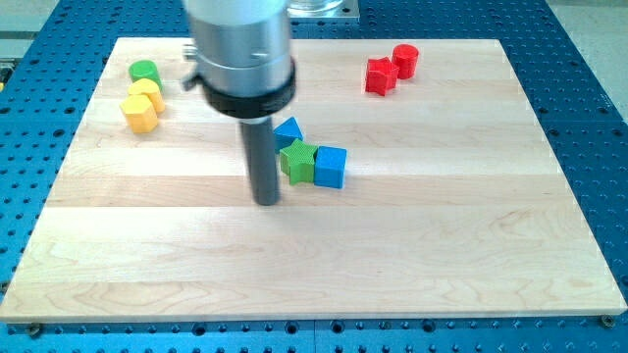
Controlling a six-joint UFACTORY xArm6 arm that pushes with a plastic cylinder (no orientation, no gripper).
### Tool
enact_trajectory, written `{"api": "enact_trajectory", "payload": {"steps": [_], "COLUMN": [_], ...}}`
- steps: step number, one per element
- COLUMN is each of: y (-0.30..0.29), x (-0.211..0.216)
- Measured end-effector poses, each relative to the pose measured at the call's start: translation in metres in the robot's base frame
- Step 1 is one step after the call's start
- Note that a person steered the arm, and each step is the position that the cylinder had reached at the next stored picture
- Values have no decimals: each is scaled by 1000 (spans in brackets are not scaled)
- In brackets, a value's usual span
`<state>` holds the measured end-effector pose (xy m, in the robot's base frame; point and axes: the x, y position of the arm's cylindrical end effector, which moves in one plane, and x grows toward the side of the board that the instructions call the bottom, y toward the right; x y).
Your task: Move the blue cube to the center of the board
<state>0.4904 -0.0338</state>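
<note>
Since there are no fingers here, only a rod, work with my tip (267,201), now just left of the green block (297,162). The blue cube (331,167) touches green's right side, near center; nudge gently.

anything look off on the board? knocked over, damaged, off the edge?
Nothing stands out. All blocks sit flat on the board: green cylinder and two yellow blocks at the view's top left, two red blocks top right, blue cube, green star and another blue block clustered mid-board. My tip rests just left of the star.
</note>
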Motion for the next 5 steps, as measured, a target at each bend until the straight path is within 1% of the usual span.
{"api": "enact_trajectory", "payload": {"steps": [1,3,4,5], "y": [39,45,-33,-55], "x": [0,-12,32,-6]}}
